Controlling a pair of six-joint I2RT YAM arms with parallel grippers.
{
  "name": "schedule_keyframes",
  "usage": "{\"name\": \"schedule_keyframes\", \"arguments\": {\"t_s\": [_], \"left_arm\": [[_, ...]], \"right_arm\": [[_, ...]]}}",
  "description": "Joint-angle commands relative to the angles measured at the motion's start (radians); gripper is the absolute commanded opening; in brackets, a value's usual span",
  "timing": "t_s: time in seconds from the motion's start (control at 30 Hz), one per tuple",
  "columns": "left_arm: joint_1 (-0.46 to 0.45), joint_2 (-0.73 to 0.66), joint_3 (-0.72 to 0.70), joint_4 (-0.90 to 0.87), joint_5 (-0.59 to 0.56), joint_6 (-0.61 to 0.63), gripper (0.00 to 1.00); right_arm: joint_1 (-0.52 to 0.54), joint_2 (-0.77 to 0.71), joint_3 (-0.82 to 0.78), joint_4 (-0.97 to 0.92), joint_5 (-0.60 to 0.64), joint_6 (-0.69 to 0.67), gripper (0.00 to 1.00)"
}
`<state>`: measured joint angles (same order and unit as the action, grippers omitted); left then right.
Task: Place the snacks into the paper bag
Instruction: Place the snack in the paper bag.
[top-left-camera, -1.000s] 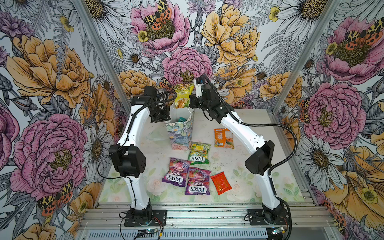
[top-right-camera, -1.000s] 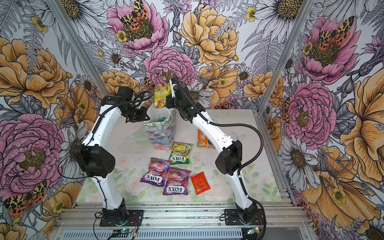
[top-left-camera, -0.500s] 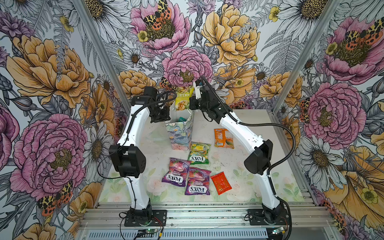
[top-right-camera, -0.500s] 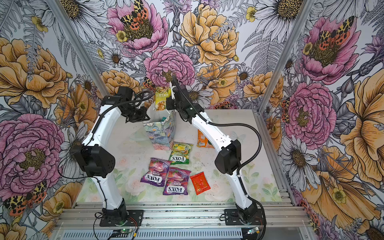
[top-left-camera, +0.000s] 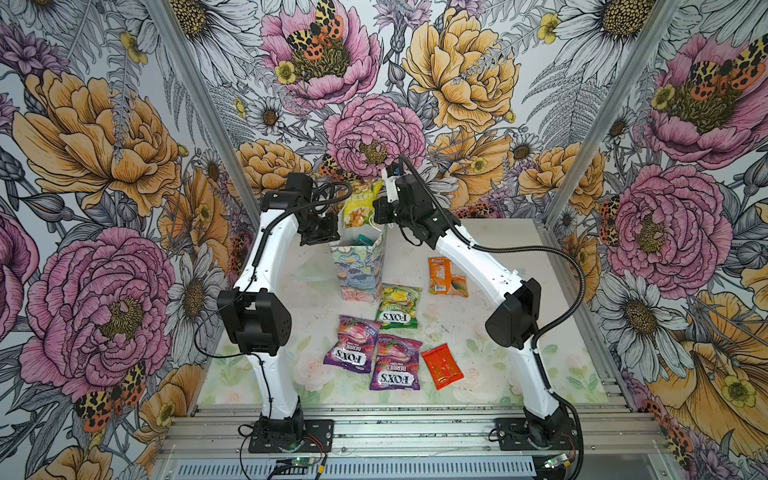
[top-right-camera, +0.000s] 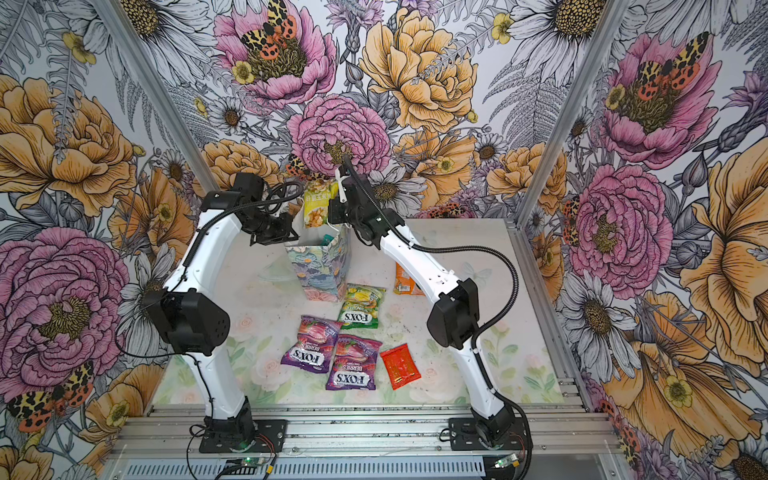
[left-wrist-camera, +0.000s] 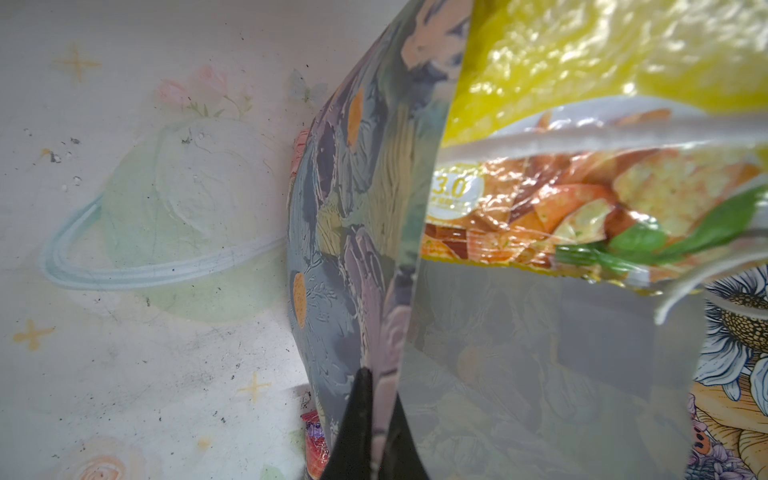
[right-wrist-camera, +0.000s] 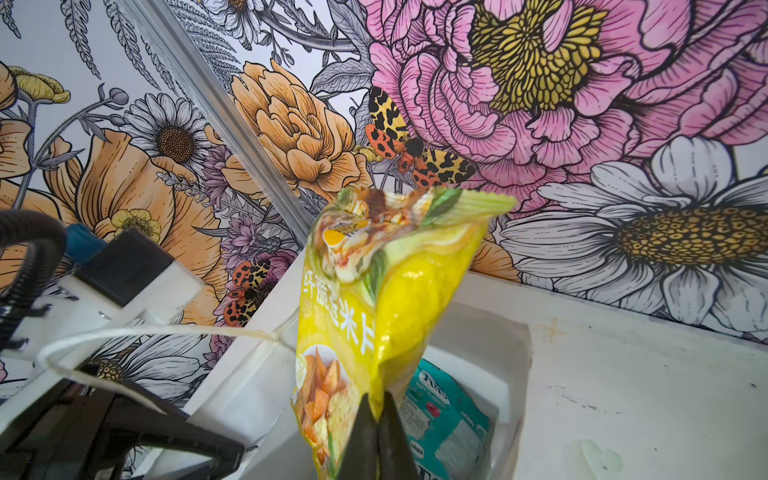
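Observation:
The paper bag stands upright at the back middle of the table. My left gripper is shut on its left wall, holding the mouth wide. My right gripper is shut on the side edge of a yellow snack packet, which hangs upright just above the bag's mouth. A teal packet lies inside. On the table in front lie a green FOX'S packet, two purple packets, a red one and an orange one.
The bag's white cord handle loops out toward the left arm's wrist. Flower-print walls with metal corner posts close in the back and sides. An aluminium rail carrying both arm bases runs along the front edge.
My right gripper has carried the yellow packet a little to the left and slightly lower, over the bag's mouth. The left arm and the packets on the table have not moved.

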<state>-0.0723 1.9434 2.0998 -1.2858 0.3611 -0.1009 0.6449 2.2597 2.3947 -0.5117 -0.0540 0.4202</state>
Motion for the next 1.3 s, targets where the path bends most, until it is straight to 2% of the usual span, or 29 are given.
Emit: {"name": "schedule_keyframes", "arguments": {"t_s": [0.0,0.63,1.0,1.03,1.13,1.27], "left_arm": [[0.011,-0.059,-0.001,0.002,0.042,0.006,0.00],[0.014,-0.058,0.000,0.001,0.045,0.004,0.00],[0.014,-0.059,0.000,0.002,0.046,0.004,0.00],[0.013,-0.058,0.001,0.002,0.046,0.004,0.00],[0.012,-0.058,0.001,0.002,0.045,0.005,0.00],[0.012,-0.059,0.000,0.001,0.047,0.004,0.00]], "right_arm": [[0.012,-0.046,-0.029,0.010,-0.024,0.023,0.00],[0.013,-0.155,-0.175,0.017,-0.026,0.039,0.00],[0.013,-0.171,-0.219,0.024,-0.088,0.105,0.01],[0.013,-0.172,-0.221,0.023,-0.092,0.110,0.03],[0.012,-0.178,-0.223,0.023,-0.099,0.118,0.19],[0.010,-0.203,-0.221,0.029,-0.090,0.112,0.32]]}}
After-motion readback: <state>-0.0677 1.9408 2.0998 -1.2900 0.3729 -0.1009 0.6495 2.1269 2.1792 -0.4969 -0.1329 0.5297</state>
